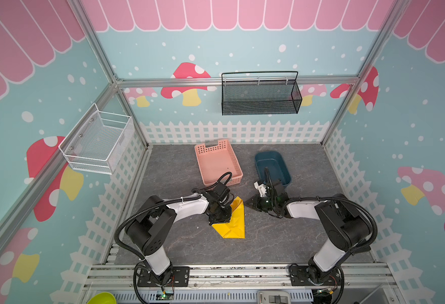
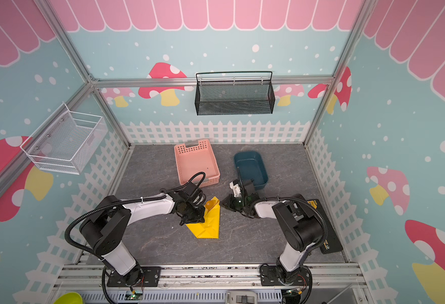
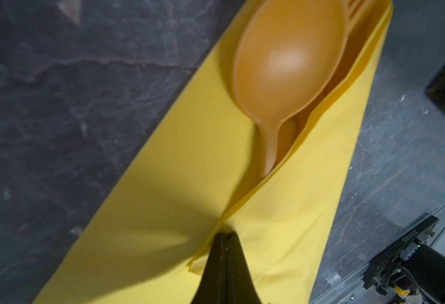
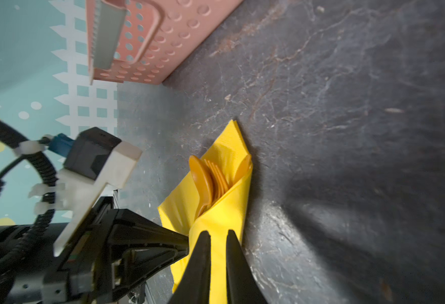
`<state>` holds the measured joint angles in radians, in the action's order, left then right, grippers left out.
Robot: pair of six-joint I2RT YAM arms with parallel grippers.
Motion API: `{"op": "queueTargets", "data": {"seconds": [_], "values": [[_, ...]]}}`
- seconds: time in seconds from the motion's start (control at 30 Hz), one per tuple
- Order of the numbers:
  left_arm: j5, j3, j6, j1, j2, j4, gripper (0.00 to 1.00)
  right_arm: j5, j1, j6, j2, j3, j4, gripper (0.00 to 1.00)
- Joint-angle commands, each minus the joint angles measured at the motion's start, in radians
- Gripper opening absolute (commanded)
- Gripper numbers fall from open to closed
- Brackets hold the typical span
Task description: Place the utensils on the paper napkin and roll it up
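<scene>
The yellow paper napkin (image 1: 233,223) lies on the grey floor, folded over the utensils into a long wedge. An orange spoon (image 3: 287,60) pokes from the fold's open end, with fork tines (image 3: 355,10) beside it. The right wrist view shows the spoon (image 4: 203,176), the fork (image 4: 220,179) and a third piece (image 4: 243,168) bundled in the napkin (image 4: 232,210). My left gripper (image 3: 225,234) is shut, its tips pinched on the flap's edge. My right gripper (image 4: 218,231) hovers at the napkin's right side, jaws a narrow gap apart, holding nothing.
A pink perforated basket (image 1: 211,146) stands just behind the napkin and a dark blue tub (image 1: 286,168) to its right. A black wire basket (image 1: 261,97) hangs on the back wall, a white one (image 1: 97,142) on the left wall. A black flat device (image 2: 326,229) lies at the right.
</scene>
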<state>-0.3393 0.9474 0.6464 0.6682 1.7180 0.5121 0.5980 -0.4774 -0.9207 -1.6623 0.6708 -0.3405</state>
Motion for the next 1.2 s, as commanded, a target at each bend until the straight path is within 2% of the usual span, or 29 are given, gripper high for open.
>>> {"op": "queueTargets", "data": {"seconds": [0.0, 0.1, 0.27, 0.53, 0.67, 0.93, 1.17], "values": [[0.021, 0.017, -0.013, 0.002, 0.016, 0.009, 0.05, 0.033, -0.009, 0.005, 0.033, -0.025, 0.021, 0.14], [0.021, 0.017, -0.013, 0.002, 0.017, 0.008, 0.05, 0.088, -0.033, -0.009, 0.033, -0.034, -0.013, 0.11], [0.02, 0.017, -0.015, 0.003, 0.017, 0.008, 0.05, 0.183, -0.089, -0.088, 0.008, -0.088, -0.169, 0.08], [0.02, 0.017, -0.018, 0.003, 0.018, 0.008, 0.05, 0.212, -0.109, -0.114, -0.038, -0.161, -0.252, 0.07], [0.016, 0.019, -0.02, 0.002, 0.019, 0.008, 0.05, 0.18, -0.108, -0.09, -0.059, -0.181, -0.212, 0.06], [0.018, 0.013, -0.017, 0.002, 0.015, 0.008, 0.05, 0.012, -0.108, 0.019, -0.021, -0.158, 0.052, 0.03], [0.014, 0.016, -0.02, 0.002, 0.012, 0.008, 0.05, 0.044, -0.11, 0.016, 0.084, -0.13, 0.06, 0.03]]}}
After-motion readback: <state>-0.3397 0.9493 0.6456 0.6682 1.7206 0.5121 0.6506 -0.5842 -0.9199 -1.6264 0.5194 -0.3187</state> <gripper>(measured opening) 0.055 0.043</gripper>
